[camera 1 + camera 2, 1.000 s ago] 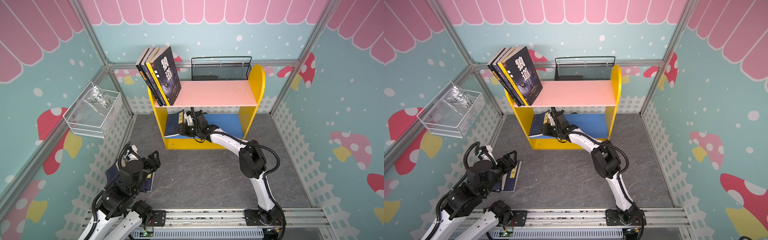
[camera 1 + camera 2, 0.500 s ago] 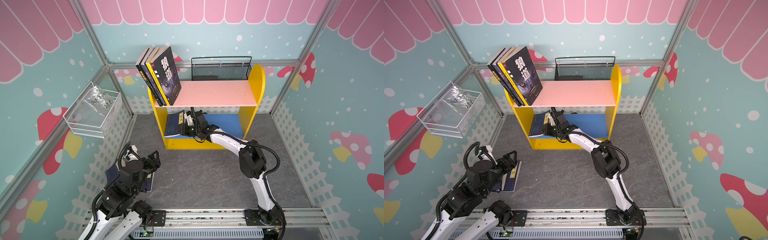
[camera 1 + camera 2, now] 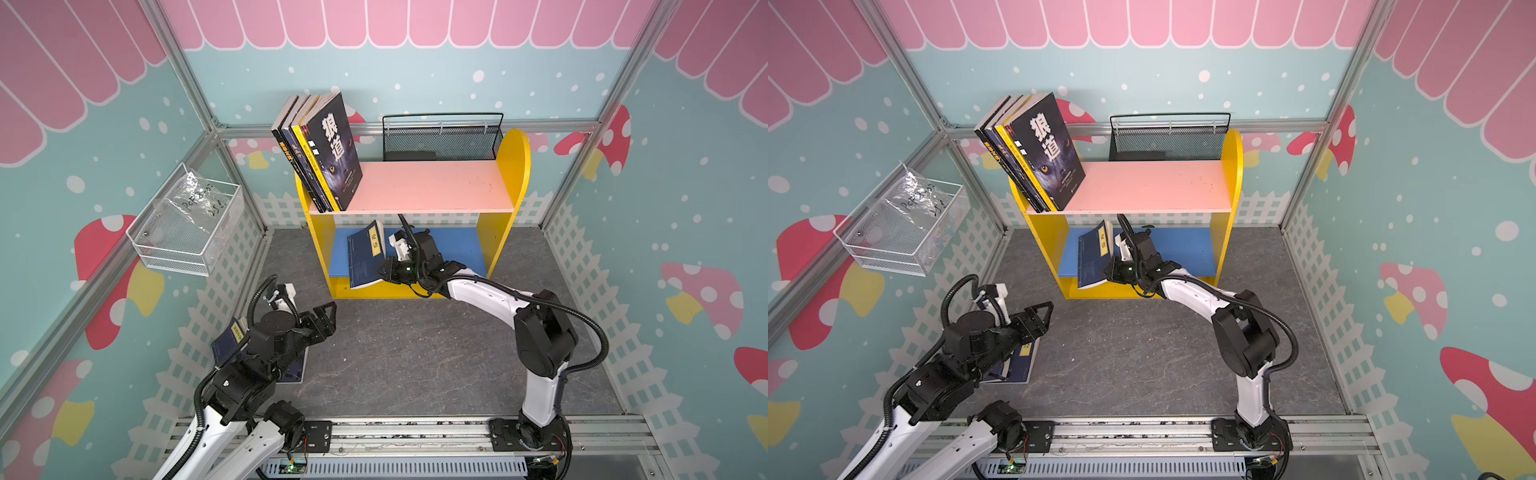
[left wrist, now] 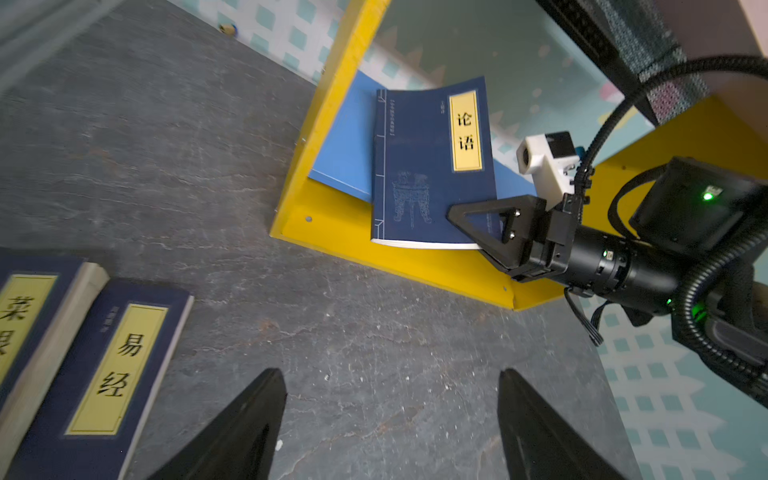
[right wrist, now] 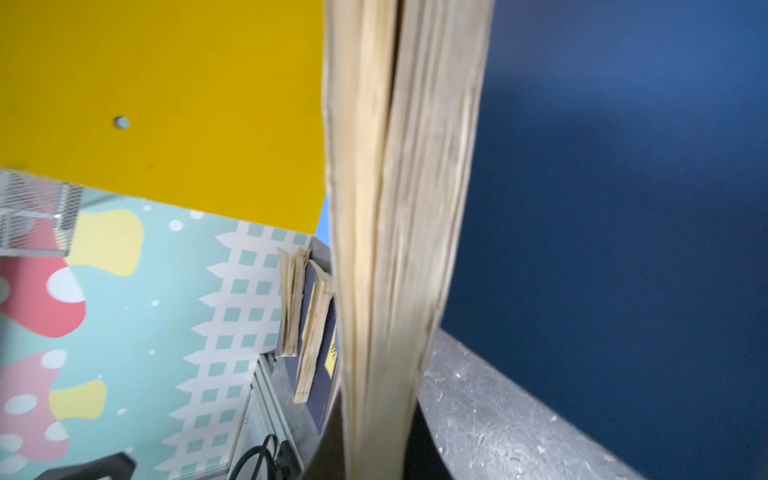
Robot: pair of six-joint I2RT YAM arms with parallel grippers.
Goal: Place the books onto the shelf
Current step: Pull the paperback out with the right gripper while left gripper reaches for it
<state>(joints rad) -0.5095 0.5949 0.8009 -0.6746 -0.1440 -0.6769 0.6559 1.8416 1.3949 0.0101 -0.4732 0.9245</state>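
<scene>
Shelving in progress, as both top views show. The shelf [image 3: 517,166] stands at 12 o'clock of the grey floor [image 3: 415,353]. Four books [image 3: 328,153] occupy the 9 o'clock end of its pink upper board [image 3: 432,187], leaning toward 11 o'clock against the yellow side, which props them in place of a bookend. The right gripper [image 3: 384,271] is clenched on the near corner of a navy book [image 3: 365,255] that rests tilted on the 9 o'clock half of the blue lower board [image 3: 453,249], its near edge overhanging the front lip. The right wrist view shows the page block pinched between the jaws. A corner grip probably keeps the wrist outside the low opening under the pink board while the book is drawn away from the side panel. The book is inside the tier but neither upright nor flat, so this placement appears unfinished. The left gripper [image 4: 390,376] hovers at 8 o'clock with jaws spread wide and empty, beside two floor books [image 4: 108,374] lying flat and close together. It is well apart from the shelf, likely held back so that the arms do not cross. The black mesh basket [image 3: 440,139] behind the shelf and the white wire basket [image 3: 187,232] at 9 o'clock play no part.
</scene>
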